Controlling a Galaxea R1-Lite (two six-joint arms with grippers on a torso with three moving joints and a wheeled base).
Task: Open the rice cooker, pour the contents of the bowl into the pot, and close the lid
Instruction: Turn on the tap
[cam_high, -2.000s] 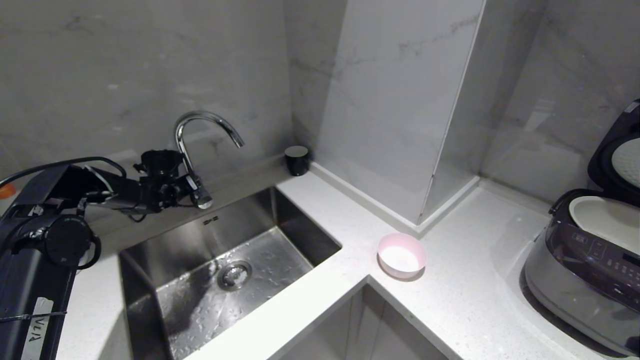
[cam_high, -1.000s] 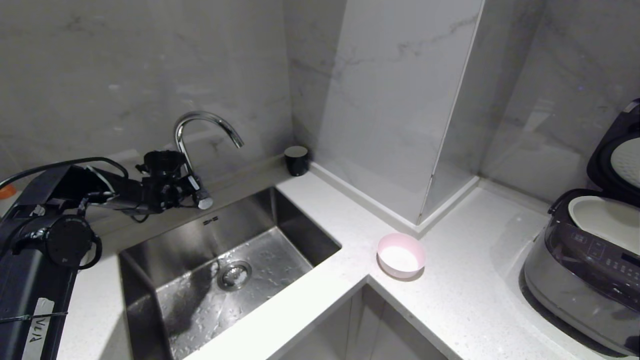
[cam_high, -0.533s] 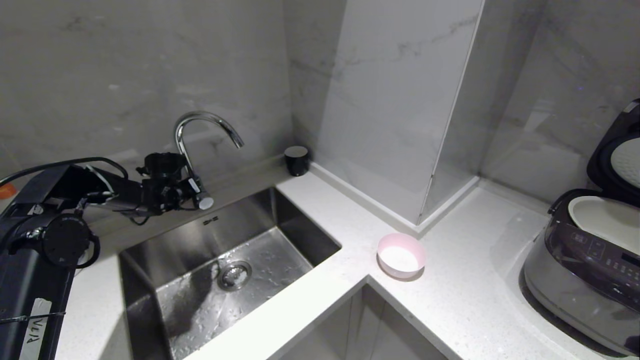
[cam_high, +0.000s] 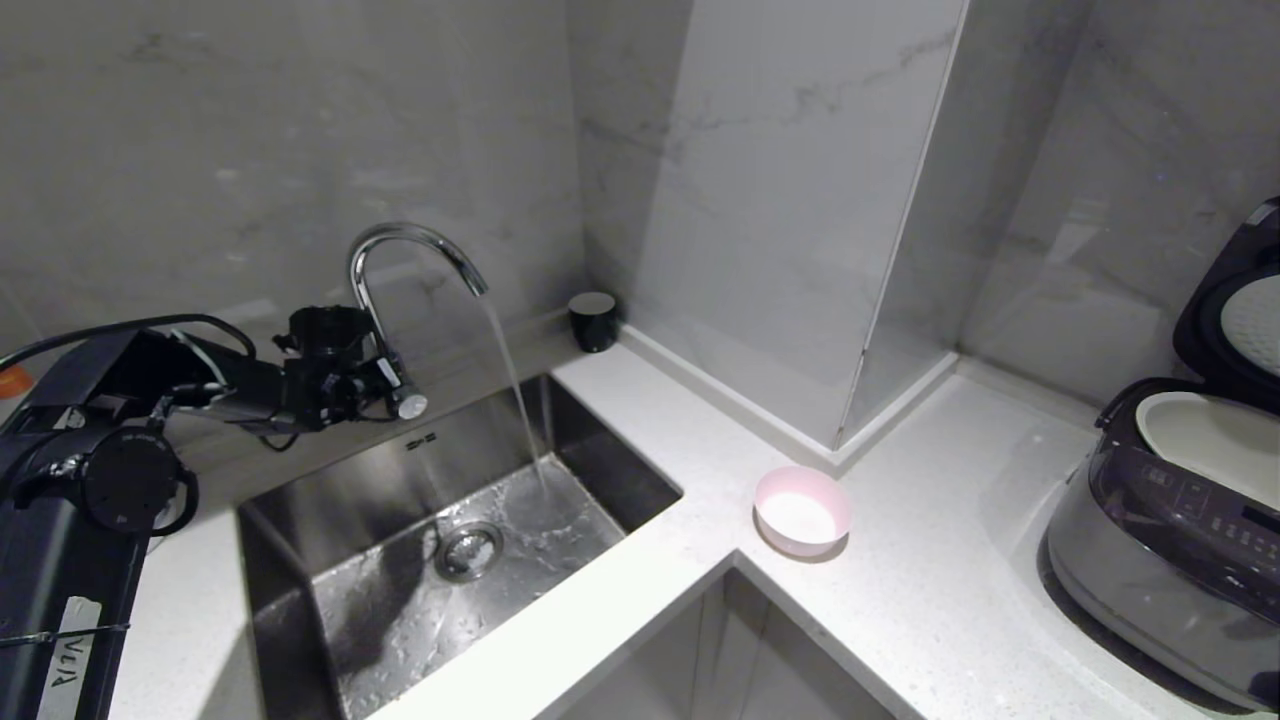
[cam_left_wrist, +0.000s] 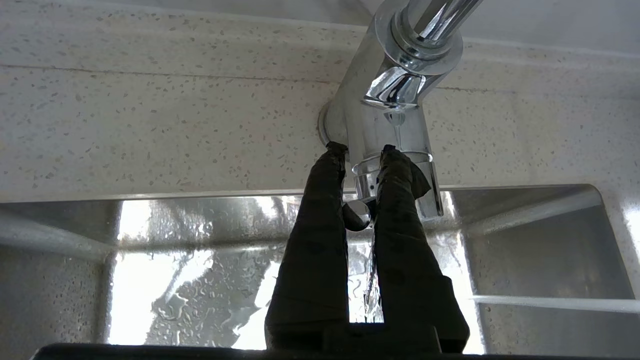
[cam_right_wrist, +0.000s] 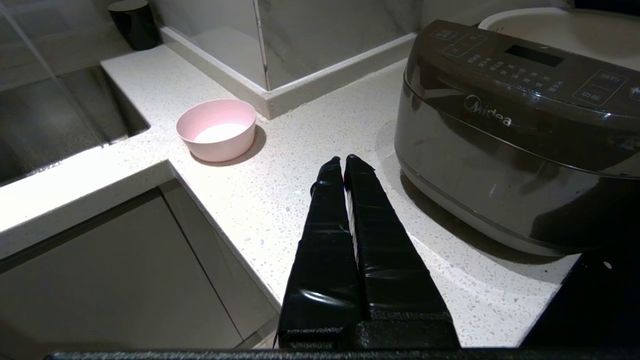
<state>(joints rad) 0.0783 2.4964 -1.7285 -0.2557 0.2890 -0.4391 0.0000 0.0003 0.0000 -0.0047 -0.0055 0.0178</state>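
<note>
Rice cooker: Midea cooker (cam_high: 1170, 570) sat at the right end of the desk (cam_high: 930, 600) as I watched from the head view, its sloped button panel facing me.
Lid: lid (cam_high: 1235, 300) stood raised on its hinge behind the cooker body, pale round inner plate showing.
Pot: white inner pot (cam_high: 1215, 440) sat in the cooker, rim exposed; I could not tell what was in it.
Bowl: pale pink bowl (cam_high: 802, 510) rested upright on the desk near the inner corner, between the sink and the cooker, apart from both; its inside looked white.
Left pincer: left pincer (cam_left_wrist: 361, 156) was narrowed onto the chrome tap handle (cam_left_wrist: 360, 212), one finger on each side of it, at the base of the faucet.
Faucet: curved chrome faucet (cam_high: 410, 250) was running, a thin stream of water (cam_high: 515, 390) falling from its spout.
Sink: steel sink (cam_high: 300, 560) took the stream just beside the drain (cam_high: 468, 548); its floor was wet.
Right pincer: right pincer (cam_right_wrist: 345, 161) hung above the desk edge with its fingers pressed together, holding nothing, between the bowl and the cooker in its own view.
Cup: small dark cup (cam_high: 594, 318) stood on the desk in the corner behind the sink.
</note>
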